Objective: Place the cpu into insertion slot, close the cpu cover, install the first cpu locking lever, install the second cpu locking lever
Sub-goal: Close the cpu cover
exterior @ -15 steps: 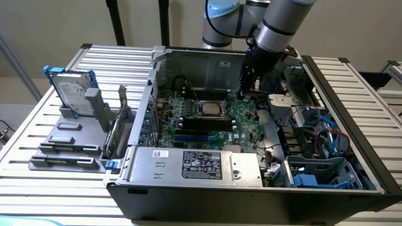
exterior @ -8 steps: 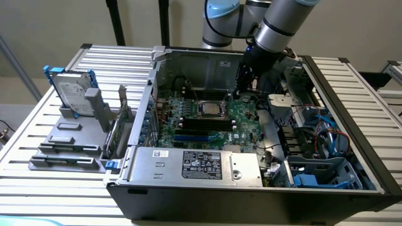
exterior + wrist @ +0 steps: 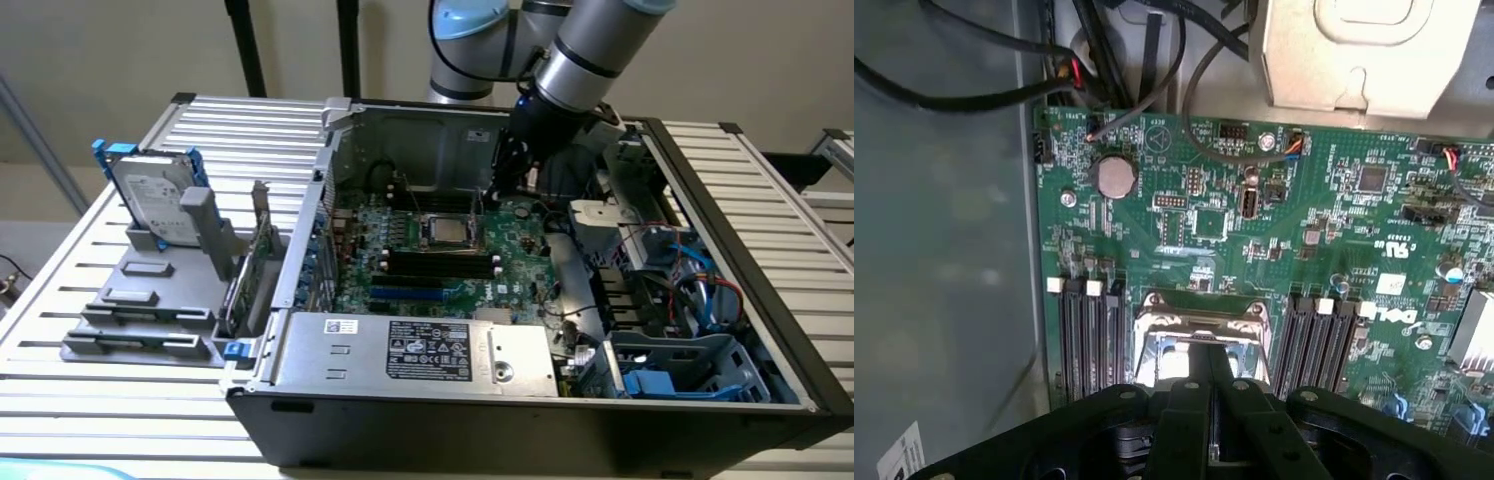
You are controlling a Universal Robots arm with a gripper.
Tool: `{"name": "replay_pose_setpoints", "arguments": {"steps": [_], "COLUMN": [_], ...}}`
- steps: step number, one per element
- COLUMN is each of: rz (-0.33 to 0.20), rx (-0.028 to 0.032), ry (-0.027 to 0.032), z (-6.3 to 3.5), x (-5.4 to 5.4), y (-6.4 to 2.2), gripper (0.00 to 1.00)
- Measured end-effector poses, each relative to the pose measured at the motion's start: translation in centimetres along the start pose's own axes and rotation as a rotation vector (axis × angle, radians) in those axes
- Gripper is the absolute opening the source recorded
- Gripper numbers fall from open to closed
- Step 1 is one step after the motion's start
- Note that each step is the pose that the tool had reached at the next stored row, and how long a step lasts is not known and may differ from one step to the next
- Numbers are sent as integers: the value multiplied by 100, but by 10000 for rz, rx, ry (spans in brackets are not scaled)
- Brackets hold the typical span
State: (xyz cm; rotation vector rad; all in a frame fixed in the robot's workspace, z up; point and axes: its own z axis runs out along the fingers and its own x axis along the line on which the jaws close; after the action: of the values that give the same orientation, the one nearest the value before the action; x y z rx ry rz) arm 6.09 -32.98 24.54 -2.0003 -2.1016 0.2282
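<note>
Well, in the exterior view an open computer case (image 3: pixel 534 440) lies on a slatted table (image 3: pixel 94 400). A hard drive (image 3: pixel 150 190) stands in a grey holder off to the exterior view's left. The arm reaches down into the case, and its gripper (image 3: pixel 503 188) hangs over the green motherboard (image 3: pixel 514 250), near the insertion slot (image 3: pixel 469 243). The cpu (image 3: pixel 446 232) shows as a pale square seated in that slot. The grey cpu cover (image 3: pixel 446 217) frames it and seems to lie flat.

In the wrist view the gripper (image 3: pixel 1209 352) has its dark fingers (image 3: pixel 1189 400) drawn together with barely a seam between them. Their tips are over the cpu cover (image 3: pixel 1199 316). Whether they pinch anything thin I cannot tell. Black memory slots (image 3: pixel 1089 335) flank the socket on both sides, and a coin battery (image 3: pixel 1116 177) sits elsewhere on the board.
</note>
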Motion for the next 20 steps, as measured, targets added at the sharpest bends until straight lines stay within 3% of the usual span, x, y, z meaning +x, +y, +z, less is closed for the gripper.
{"name": "replay_pose_setpoints", "arguments": {"steps": [10,16,20], "rz": [-99,-149,-159], "rx": [177,247,281], "ry": [-23,-17,-8], "z": [88,167,234], "x": [7,11,15], "y": [-192,-333,-469], "gripper": [11,11,11]}}
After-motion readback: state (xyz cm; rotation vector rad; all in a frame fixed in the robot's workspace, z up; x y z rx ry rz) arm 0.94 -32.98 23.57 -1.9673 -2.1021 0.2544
